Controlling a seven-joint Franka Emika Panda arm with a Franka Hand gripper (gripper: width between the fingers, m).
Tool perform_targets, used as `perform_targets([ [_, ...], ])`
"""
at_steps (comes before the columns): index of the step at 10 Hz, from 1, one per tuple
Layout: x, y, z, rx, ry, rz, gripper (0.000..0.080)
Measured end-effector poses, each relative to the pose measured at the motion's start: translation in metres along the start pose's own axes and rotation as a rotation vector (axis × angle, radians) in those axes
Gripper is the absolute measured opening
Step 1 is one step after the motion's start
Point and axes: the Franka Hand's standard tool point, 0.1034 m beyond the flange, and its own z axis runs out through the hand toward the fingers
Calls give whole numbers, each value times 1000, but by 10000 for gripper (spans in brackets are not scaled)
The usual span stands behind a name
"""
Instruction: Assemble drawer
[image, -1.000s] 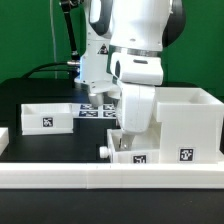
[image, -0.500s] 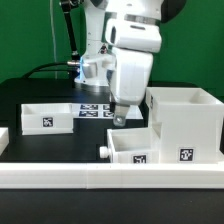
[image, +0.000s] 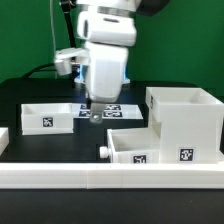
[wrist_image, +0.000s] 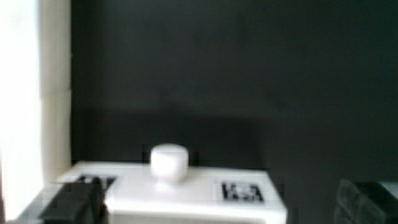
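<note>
The fingers (image: 92, 114) (apart, empty) hang above the knob end of the tray beside the tall box.

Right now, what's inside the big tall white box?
The tall box casing is open on top: only bare white inner walls show, nothing pokes above the rim. Its front wall hides the lower inside, so I can't tell if it's empty.

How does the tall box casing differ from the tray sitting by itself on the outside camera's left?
The casing is tall and deep; the lone tray is shallow and low. The casing stands on the exterior view's right with the second tray close beside it; the lone tray stands apart on the left. Both are white, open upward and carry a small black-and-white tag on the near wall.
</note>
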Motion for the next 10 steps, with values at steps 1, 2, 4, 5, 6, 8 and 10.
perform_targets([
  [1,-9,6,3,10,38,-8,648],
  [2,-15,12,4,18,73,-18,648],
  [4,-21,18,11,49,160,-3,648],
  [5,-18,19,14,54,174,13,648],
  [6,-13,16,16,61,173,15,648],
  [8,-17,18,16,44,167,21,648],
  [10,-16,13,25,36,166,26,648],
])
